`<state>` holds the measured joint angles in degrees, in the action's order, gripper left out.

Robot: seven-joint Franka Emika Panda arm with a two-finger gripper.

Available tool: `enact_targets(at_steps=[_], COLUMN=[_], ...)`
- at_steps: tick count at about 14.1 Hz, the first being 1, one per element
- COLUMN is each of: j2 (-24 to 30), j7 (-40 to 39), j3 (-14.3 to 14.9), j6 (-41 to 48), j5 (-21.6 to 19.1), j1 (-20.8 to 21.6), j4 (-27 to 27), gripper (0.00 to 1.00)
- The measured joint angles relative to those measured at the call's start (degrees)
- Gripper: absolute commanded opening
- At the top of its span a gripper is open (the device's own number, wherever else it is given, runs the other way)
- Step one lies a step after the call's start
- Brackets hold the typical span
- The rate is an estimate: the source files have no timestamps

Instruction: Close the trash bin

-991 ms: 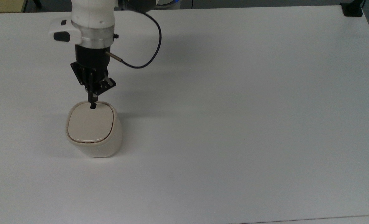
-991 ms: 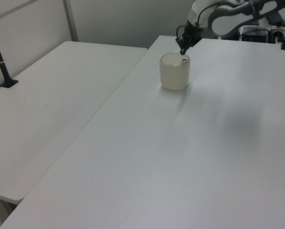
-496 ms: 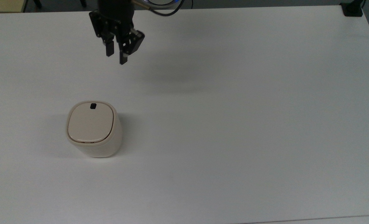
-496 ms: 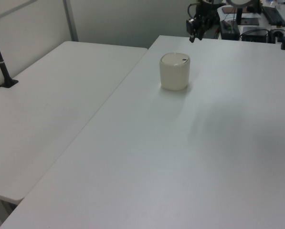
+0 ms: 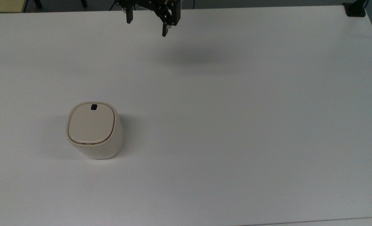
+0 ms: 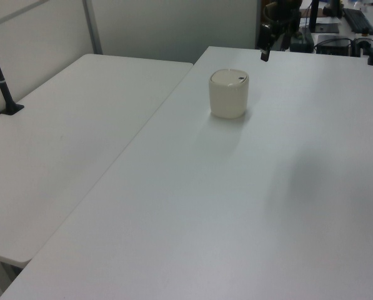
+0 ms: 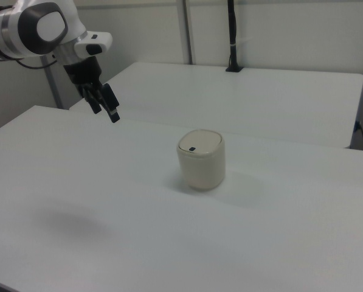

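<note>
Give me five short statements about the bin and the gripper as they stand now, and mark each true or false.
1. The trash bin's lid lies flat and closed. True.
2. The gripper is pressing on the lid. False: it hangs in the air well away from the bin, near the table's far edge in the top view.
3. The gripper holds something between its fingers. False: the fingers are spread apart with nothing between them.
4. The black latch mark sits near the lid edge that faces the gripper in the top view. True.
5. The bin lies tipped on its side. False: it stands upright on the table.
</note>
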<state>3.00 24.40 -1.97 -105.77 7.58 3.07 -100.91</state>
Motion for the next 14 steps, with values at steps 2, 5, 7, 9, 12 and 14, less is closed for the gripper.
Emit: enact_targets(at_steps=[2, 5, 7, 9, 12, 14], j2=[0.1, 0.1, 0.1, -0.1, -0.6, -0.8], j7=[-7.9, -16.7, -20.7, -22.2, -24.5, -26.4], j3=[0.3, 1.3, 2.6, 4.4, 7.4, 8.1], j6=[0.2, 0.2, 0.2, 0.6, 3.9, 4.7], j5=[-0.2, -1.7, -5.8, -8.6, -13.0, -14.0], j1=[0.0, -0.4, -0.7, -0.7, -0.7, -0.7], j4=[0.0, 0.0, 0.4, 1.7, 4.4, 5.2], gripper=[1.00, 1.00, 1.00, 1.00, 1.00, 1.00])
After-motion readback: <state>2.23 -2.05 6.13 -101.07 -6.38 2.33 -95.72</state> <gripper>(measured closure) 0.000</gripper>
